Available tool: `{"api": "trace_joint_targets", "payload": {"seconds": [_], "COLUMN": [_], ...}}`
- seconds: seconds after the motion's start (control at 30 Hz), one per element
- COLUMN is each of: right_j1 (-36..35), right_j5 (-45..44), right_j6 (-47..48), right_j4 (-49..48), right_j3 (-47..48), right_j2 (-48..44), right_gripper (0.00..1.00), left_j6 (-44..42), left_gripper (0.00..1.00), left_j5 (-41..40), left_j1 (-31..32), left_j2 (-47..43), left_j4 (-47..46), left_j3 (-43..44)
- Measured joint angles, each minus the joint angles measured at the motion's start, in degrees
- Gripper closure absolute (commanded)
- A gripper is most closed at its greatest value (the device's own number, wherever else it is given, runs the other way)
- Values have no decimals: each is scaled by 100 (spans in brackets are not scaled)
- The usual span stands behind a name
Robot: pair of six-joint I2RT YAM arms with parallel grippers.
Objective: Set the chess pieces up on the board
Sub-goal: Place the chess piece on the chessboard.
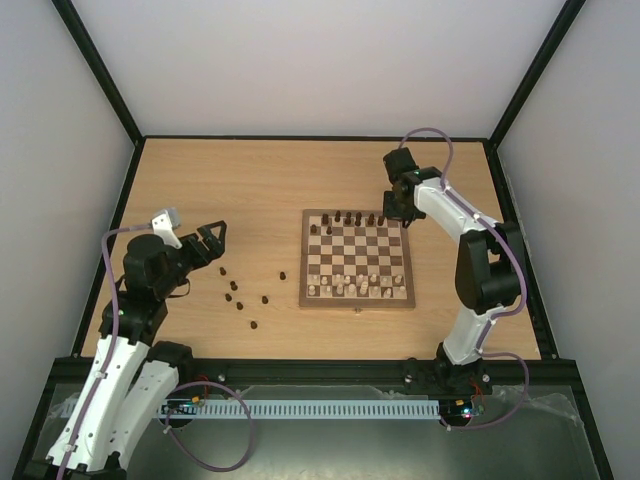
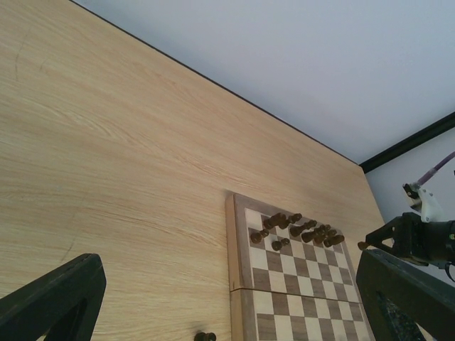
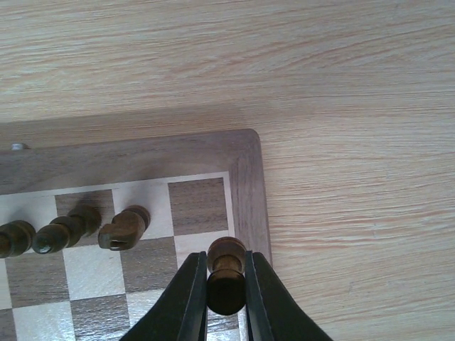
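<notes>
The board [image 1: 357, 252] lies right of the table's middle. Several dark chess pieces [image 1: 358, 217] stand along its far rows, and several more [image 1: 241, 306] are scattered on the table to its left. My right gripper [image 3: 226, 284] is shut on one dark piece [image 3: 226, 264], held just above the board's far right corner [image 3: 245, 153], beside the bare corner square [image 3: 197, 206]. A dark knight [image 3: 124, 227] stands one square left of that. My left gripper [image 1: 213, 240] hangs open over the table left of the loose pieces, nothing between its fingers [image 2: 405, 291].
Light cream pieces [image 1: 355, 285] fill the board's near rows. One loose dark piece [image 2: 205, 337] lies close to the board's left border. A black frame and grey walls enclose the table. The right arm [image 1: 480, 270] arches along the board's right side.
</notes>
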State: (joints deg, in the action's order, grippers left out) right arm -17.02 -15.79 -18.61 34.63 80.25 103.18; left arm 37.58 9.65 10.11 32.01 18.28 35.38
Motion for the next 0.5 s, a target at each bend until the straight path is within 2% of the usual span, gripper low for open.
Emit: {"api": "trace_joint_targets", "payload": {"seconds": [0.5], "right_j1": [0], "right_j5": [90], "right_j6": [22], "right_j4": [-37], "right_j3": [0], "right_j2": [0], "right_gripper": [88], "left_j6": [-17], "left_gripper": [0], "left_j5": [0], "left_j1": [0], "left_j2": [39], "left_j4": [-42], "left_j3": [0]}}
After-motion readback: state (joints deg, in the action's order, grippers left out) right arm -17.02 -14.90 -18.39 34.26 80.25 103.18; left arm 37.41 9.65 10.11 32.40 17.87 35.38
